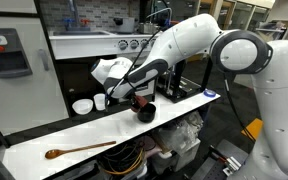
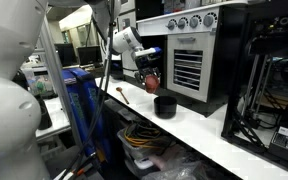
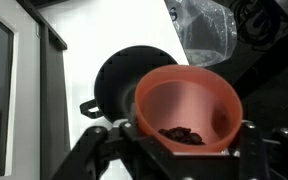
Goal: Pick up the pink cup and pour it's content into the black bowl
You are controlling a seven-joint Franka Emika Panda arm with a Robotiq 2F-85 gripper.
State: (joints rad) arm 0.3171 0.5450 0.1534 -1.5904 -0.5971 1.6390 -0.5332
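My gripper (image 3: 184, 140) is shut on the pink cup (image 3: 189, 95). The cup is tilted, its mouth faces the wrist camera, and a small dark heap lies at its lower inner wall. The black bowl (image 3: 119, 75) sits on the white counter just beyond and below the cup. In both exterior views the cup (image 2: 150, 81) hangs in the gripper (image 1: 136, 99) just above and beside the bowl (image 2: 165, 106), which also shows under the gripper (image 1: 145, 113).
A white bowl (image 1: 82, 106) and a white mug (image 1: 100, 101) stand at the counter's back. A wooden spoon (image 1: 76, 150) lies on the counter (image 1: 174, 108). A clear plastic bag (image 3: 206, 30) hangs beyond the counter edge. An oven (image 2: 189, 55) stands behind the bowl.
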